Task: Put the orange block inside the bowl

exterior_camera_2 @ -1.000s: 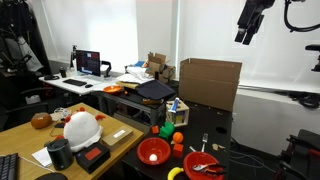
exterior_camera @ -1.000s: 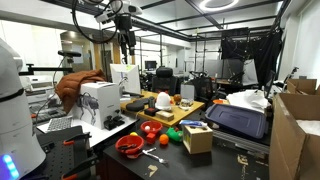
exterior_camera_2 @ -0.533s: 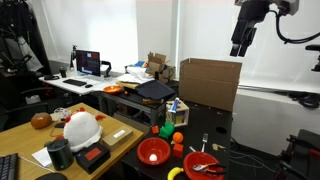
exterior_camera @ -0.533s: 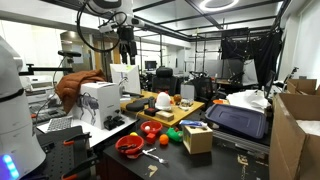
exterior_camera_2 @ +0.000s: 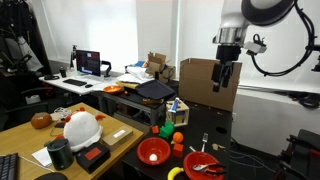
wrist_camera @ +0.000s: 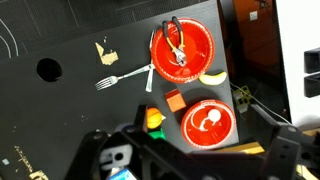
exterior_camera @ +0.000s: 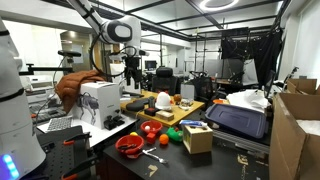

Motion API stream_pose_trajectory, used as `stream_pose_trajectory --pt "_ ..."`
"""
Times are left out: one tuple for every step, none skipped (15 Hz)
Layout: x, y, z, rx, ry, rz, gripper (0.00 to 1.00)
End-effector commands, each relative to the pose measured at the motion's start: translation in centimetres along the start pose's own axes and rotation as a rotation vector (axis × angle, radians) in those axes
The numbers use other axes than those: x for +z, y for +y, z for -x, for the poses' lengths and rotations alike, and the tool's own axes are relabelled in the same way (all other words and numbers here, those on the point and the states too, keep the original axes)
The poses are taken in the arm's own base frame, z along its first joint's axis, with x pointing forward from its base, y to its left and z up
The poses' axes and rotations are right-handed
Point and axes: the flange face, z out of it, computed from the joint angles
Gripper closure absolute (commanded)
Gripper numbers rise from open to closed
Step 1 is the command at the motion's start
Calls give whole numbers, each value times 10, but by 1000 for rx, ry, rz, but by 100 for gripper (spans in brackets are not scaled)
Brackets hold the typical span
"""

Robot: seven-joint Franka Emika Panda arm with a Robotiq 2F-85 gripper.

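The orange block (wrist_camera: pixel 175 101) lies on the black table between two red bowls; it also shows in an exterior view (exterior_camera_2: pixel 177 150). The bowl (wrist_camera: pixel 207 122) is wide, shallow and bright red, with a small white thing inside; it shows in both exterior views (exterior_camera_2: pixel 152 150) (exterior_camera: pixel 150 129). My gripper (exterior_camera_2: pixel 222 86) hangs high above the table, well apart from the block and the bowl, and also shows in an exterior view (exterior_camera: pixel 130 80). In the wrist view its dark fingers (wrist_camera: pixel 195 165) stand wide apart and empty.
A deeper red bowl (wrist_camera: pixel 183 48) holds pliers, with a banana (wrist_camera: pixel 212 77) beside it. A fork (wrist_camera: pixel 120 78) lies on the table. An orange ball (wrist_camera: pixel 153 118) and a green thing sit near the block. A cardboard box (exterior_camera_2: pixel 208 82) stands behind.
The arm has swung down from near the ceiling, and the gripper now hangs lower over the table. The things on the table have not moved.
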Motion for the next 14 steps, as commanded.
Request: stream_pose_trajectory --pt "58 -13 -23 18 -60 -2 0" --pt "74 -16 -28 15 -79 -6 0" --pt "88 -20 -34 14 -94 -12 0" --pt "100 -23 -41 12 -107 -20 0" --pt "111 -26 -48 11 -120 -23 0" --pt "121 -30 -56 7 -129 -25 0" --pt "130 -33 -65 5 -139 -30 0" --pt "139 -36 -72 2 -148 -29 0" --pt "151 -41 -79 1 -160 -25 0" --pt "162 -43 -85 4 -170 -14 0" --pt "175 -46 -89 10 -191 -18 0" --pt "186 -49 -93 23 -208 -17 0" --pt "198 -54 -95 24 -224 -15 0" --pt "208 -59 -98 9 -235 -24 0"
